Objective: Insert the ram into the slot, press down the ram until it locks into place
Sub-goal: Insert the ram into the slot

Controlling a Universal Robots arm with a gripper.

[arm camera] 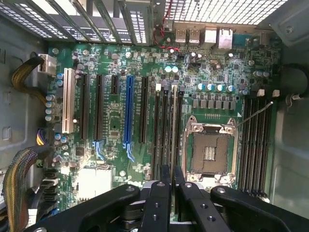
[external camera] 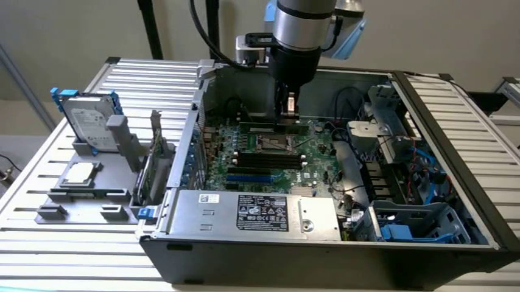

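We see a plain beige painted wall across the far side, evenly lit. Before it, at the far left, black upright metal posts rise out of frame. The worktop is a silver surface of ribbed aluminium slats running left to right, and bright light glares white off its near left corner. Beyond its left edge lies a pale grey surface, seemingly floor.

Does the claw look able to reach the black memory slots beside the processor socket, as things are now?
Probably yes. The case is open, and the claw, shut on the ram, hangs right above the memory slots. No cable or card crosses them there.
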